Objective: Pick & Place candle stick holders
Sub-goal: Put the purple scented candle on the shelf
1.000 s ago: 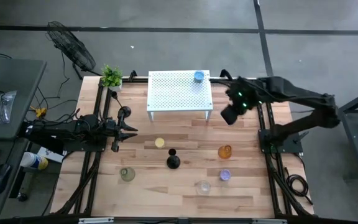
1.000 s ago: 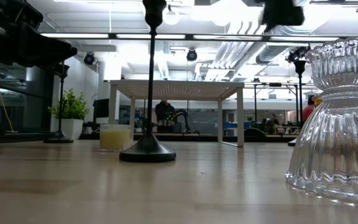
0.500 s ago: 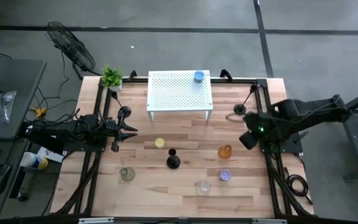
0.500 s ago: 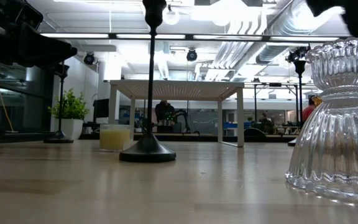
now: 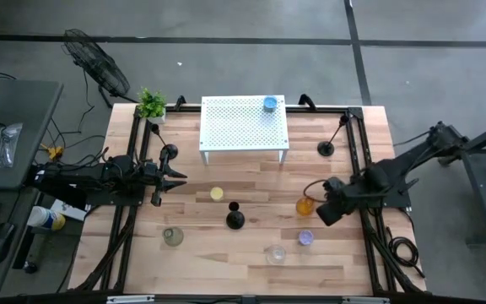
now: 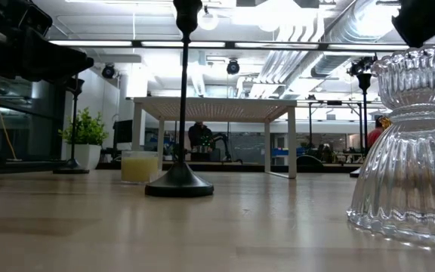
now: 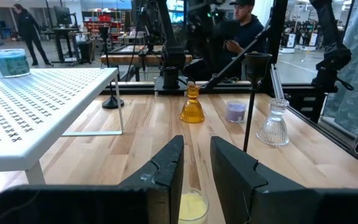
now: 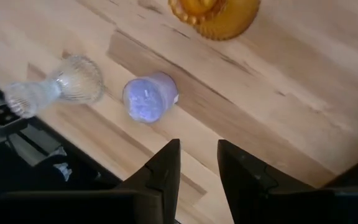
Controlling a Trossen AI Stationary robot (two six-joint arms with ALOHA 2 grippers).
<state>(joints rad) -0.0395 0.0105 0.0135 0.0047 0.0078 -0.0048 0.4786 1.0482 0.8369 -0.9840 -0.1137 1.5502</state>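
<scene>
Right claw (image 5: 325, 212) slightly parted, empty, beside amber cup (image 5: 305, 205); left claw (image 5: 180, 176) likewise; no legible writing.

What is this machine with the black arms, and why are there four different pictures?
It is a robot with two arms at a wooden table. One camera looks down from above, one sits at table height, and one rides on each wrist. The left end effector waits at the left side; the right end effector hovers beside the amber cup. Neither holds anything. On the table stand black candlesticks, small coloured glass cups and a white perforated stand with a blue cup on it.
</scene>
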